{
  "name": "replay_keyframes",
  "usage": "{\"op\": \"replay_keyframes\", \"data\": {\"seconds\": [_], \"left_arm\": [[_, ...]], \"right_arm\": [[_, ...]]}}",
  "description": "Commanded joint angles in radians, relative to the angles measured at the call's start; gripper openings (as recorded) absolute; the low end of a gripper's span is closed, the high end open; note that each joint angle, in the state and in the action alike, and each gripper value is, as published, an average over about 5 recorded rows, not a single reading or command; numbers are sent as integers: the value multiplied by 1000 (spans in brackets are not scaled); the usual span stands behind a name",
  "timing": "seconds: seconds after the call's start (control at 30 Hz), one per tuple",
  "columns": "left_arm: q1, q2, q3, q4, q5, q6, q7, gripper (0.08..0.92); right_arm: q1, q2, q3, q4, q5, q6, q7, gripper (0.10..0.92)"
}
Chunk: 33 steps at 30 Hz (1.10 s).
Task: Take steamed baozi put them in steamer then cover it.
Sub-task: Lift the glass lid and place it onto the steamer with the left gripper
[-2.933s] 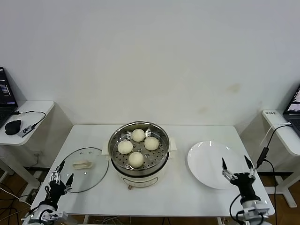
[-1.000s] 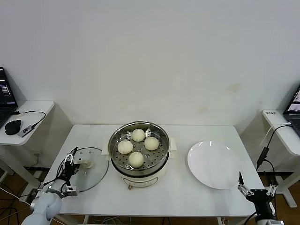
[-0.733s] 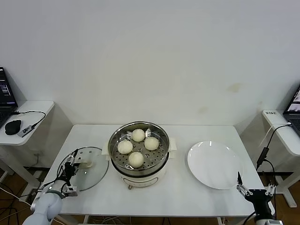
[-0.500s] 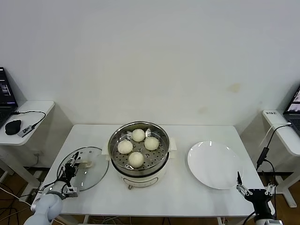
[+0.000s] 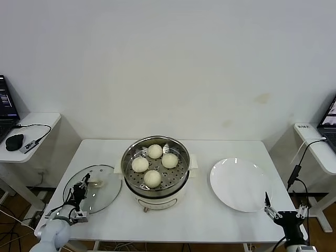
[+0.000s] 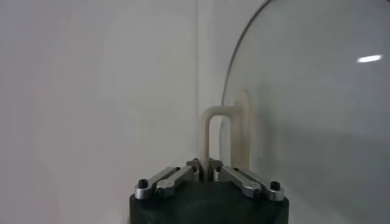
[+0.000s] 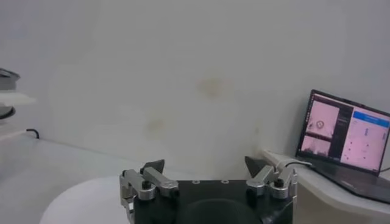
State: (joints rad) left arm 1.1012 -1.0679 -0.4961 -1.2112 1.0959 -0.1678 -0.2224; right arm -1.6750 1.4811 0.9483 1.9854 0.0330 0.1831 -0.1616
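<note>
Landmark: the steamer (image 5: 156, 170), at the table's centre.

1. Left of the steamer, the cover (image 5: 94, 195) lies on the table, its rim just beside the steamer's base. Over the last second the left gripper (image 5: 81, 190) has closed: its jaws stood apart around the handle (image 6: 218, 139) and are now clenched on it, fingertips meeting on the cream bar in the left wrist view. The cover is therefore grasped but not yet lifted.

2. In the steamer, four baozi (image 5: 152, 178) sit on the perforated tray, unchanged. The loading step appears complete.

3. Right of the steamer, the plate (image 5: 239, 185) holds nothing. Beyond its near right edge the right gripper (image 5: 284, 212) is parked, jaws spread and holding nothing.

Judgement: only the covering remains; the next move calls for raising the cover and carrying it right, onto the steamer.
</note>
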Motion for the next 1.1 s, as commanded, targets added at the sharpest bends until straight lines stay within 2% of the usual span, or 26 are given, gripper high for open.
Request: {"op": "replay_keyframes", "data": {"seconds": [0.03,0.27,0.57,0.83,1.1], "left_arm": [[50,0,-36,-110,-17,-10,-59,146],[166,22,-79,-333,-47,93,-25,146],[283,82,-194,-572,-80,217,106,146],[276,141,-264,-665,-97,285,210,146],[254,214,-155,-789,-200,380,281,146]], "right_arm": [[2,-6,-9,-1,3,-3,-2,823],[6,-31,-26,-9,7,-9,-3,823],[17,-45,-49,-18,-3,-10,-6,823],[23,-40,-52,-28,-23,-5,-7,823],[24,-21,-57,-29,-59,0,-6,823]]}}
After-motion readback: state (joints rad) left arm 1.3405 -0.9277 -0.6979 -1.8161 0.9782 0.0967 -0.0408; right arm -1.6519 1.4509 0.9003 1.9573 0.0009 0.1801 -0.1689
